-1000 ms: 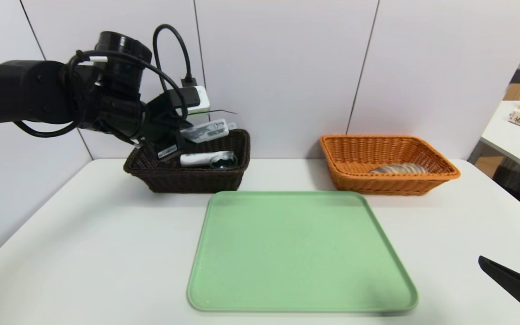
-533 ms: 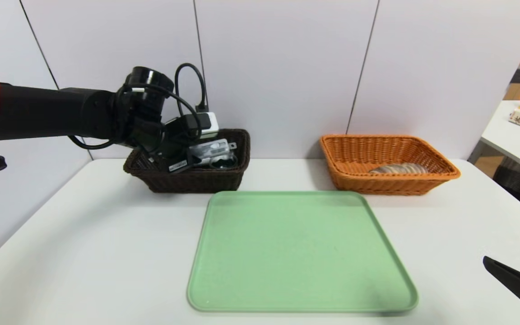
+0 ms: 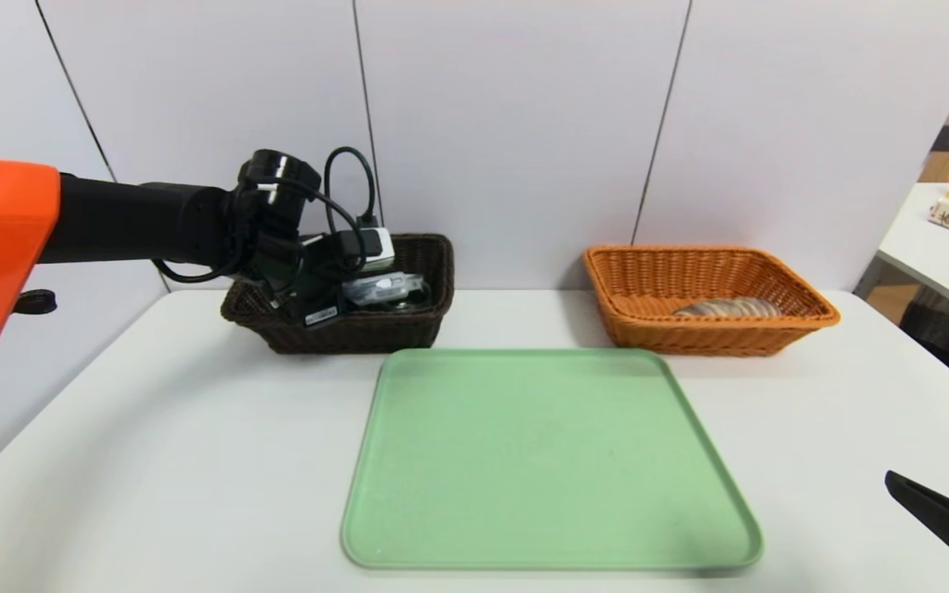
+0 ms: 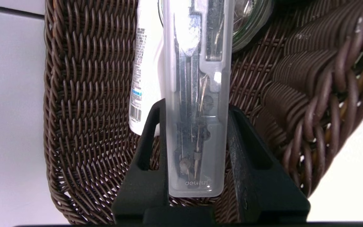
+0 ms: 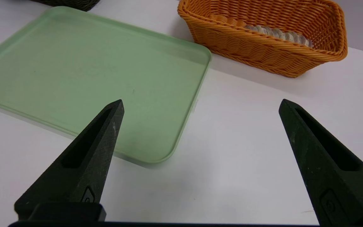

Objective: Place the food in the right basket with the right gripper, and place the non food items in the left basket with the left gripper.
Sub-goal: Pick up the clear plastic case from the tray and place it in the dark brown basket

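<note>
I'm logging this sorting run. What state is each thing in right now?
left gripper: shut on the clear plastic case, lowered into the brown basket.
clear plastic case: held, not yet released.
brown basket: holds a white tube and a glass jar.
orange basket: holds a packaged food item.
green tray: empty.
right gripper: open, idle over the table.

Lighting is bright, even and diffuse. Soft shadows lie under the green tray. The clear plastic case shows mild glare.
</note>
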Controlling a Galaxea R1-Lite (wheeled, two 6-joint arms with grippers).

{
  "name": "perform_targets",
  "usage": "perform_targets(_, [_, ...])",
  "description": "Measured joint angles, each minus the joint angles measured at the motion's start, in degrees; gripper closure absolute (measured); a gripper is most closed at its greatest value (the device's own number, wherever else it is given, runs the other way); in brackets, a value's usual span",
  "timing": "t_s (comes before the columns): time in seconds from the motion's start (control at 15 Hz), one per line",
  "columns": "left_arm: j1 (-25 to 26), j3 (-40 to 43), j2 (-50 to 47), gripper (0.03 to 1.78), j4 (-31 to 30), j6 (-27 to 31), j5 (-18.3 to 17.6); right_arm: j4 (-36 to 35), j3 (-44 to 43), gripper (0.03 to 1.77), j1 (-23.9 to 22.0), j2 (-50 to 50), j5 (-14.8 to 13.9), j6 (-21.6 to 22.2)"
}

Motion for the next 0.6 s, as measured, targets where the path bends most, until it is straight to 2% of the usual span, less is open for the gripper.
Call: perform_targets(0.6, [0.1, -6.0, 0.5, 1.24, 0.2, -0.5, 0.0, -0.1, 0.3, 0.10, -0.1, 0.1, 0.0, -0.1])
